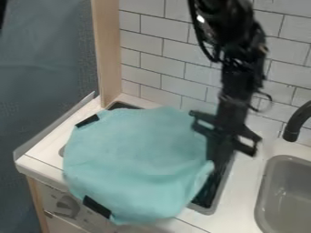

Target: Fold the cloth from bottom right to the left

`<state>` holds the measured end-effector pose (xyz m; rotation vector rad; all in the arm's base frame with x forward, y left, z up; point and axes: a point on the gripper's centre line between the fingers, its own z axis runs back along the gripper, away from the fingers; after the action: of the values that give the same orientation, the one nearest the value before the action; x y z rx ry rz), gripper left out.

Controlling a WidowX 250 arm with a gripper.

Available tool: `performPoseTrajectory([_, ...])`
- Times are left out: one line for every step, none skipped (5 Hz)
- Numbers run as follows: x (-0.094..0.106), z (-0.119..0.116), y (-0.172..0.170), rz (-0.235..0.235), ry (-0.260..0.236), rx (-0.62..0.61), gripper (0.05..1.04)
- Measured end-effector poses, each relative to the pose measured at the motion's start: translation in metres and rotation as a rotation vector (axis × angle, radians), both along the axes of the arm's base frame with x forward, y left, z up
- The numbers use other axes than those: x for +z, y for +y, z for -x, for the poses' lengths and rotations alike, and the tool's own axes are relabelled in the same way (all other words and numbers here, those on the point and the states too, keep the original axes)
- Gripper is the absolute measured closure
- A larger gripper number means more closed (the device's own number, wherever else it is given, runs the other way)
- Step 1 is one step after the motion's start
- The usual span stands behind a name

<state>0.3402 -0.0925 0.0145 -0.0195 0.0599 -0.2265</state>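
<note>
- Claw (220, 144) hangs from the arm just beside the cloth's right side, between 2 and 3 o'clock if the cloth is the dial; whether it stands open or closed, I cannot tell; nor can I tell whether it touches the fabric
- Dark blue-grey panel (42, 91) stands at the far left, between 10 and 11 o'clock of the cloth
- Knob (65, 206) sits on the counter's front face, at 8 o'clock, near the cloth's lower left edge
- Two black pieces lie at the cloth's left edge; the upper black piece (87, 120) is near 11 o'clock, the lower black piece (97, 207) near 7
- Wooden post (107, 50) rises upright behind the cloth, between 11 and 12 o'clock
- Teal cloth (137, 159) lies spread over the left part of the white counter (243, 207); its outline is roughly round; creases run between 3 and 5 o'clock; its lower edge hangs past the counter's front edge, around 6 to 7
- Black stovetop with a grey rim (209, 209) shows from under the cloth, between 3 and 5 o'clock
- Tiled wall (173, 57) is behind, from 12 round to 2
- Black faucet (296, 122) curves down at the far right, between 2 and 3; grey sink (288, 195) sits below it, between 3 and 4
</note>
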Motion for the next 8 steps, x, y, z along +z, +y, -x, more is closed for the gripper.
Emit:
performPoseTrajectory([0.006, -0.008, 0.028, 0.001, 0.011, 0.017, 1.016])
performPoseTrajectory([0.01, -0.014, 0.06, -0.014, 0.018, 0.058, 1.016])
performPoseTrajectory([0.014, -0.017, 0.08, -0.053, 0.017, 0.08, 1.016])
performPoseTrajectory([0.012, -0.023, 0.098, -0.097, 0.016, 0.055, 1.016])
performPoseTrajectory([-0.009, -0.028, 0.119, -0.134, 0.068, 0.053, 1.016])
performPoseTrajectory([-0.034, -0.03, 0.127, -0.149, 0.122, 0.011, 1.017])
performPoseTrajectory([-0.041, -0.033, 0.138, -0.149, 0.145, 0.019, 0.991])
performPoseTrajectory([-0.043, -0.031, 0.135, -0.134, 0.147, 0.019, 0.812])
